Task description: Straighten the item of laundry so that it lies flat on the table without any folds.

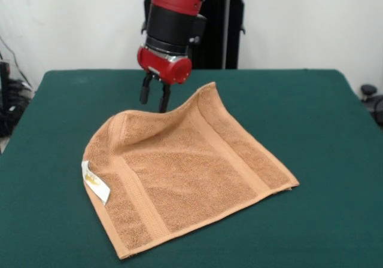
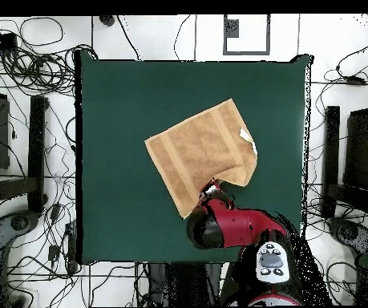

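**Towel nearly flat, one edge humped by my hand**

Orange-tan terry hand towel lies spread on the dark green felt-covered surface, roughly at its middle, turned diamond-wise to the surface's edges. Most of it looks flat: the two woven bands run straight and the small white tag sits partway along one edge. The trouble is the edge nearest my hand. There the cloth rises in a soft hump, with one corner peaked up off the surface beside my fingers.

My hand hangs just at that raised edge, on a different side of the towel from the tag. The two dark fingers show a narrow gap between them, so I judge them slightly spread and holding nothing, though the towel's rim hides their tips and I cannot be sure whether they touch the cloth.

From my hand, the towel's body stretches away across the surface. I judge the coming move is my open hand drawing up and back from the lifted edge without a pinch, letting the cloth settle.
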Available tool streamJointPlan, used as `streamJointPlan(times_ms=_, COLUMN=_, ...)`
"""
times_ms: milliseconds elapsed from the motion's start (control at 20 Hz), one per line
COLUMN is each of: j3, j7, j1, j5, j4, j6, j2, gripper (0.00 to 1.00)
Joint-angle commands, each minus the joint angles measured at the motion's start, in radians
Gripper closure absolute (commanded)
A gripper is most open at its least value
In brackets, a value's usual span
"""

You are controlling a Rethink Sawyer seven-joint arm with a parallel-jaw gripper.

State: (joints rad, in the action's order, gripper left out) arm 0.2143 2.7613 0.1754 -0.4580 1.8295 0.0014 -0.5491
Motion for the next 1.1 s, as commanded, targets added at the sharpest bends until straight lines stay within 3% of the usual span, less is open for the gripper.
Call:
streamJointPlan(times_ms=50, j3=-0.152, j7=-0.201, j1=-0.002, j5=-0.086, j4=0.015, j6=0.239, j2=-0.016, gripper=0.0)
streamJointPlan(times_ms=100, j3=-0.186, j7=-0.274, j1=0.021, j5=-0.118, j4=0.018, j6=0.284, j2=-0.039, gripper=0.0)
streamJointPlan(times_ms=250, j3=-0.234, j7=-0.285, j1=0.056, j5=-0.162, j4=0.016, j6=0.275, j2=-0.043, gripper=0.0)
streamJointPlan(times_ms=1100, j3=-0.32, j7=-0.206, j1=0.113, j5=-0.271, j4=0.011, j6=0.321, j2=-0.044, gripper=0.0)
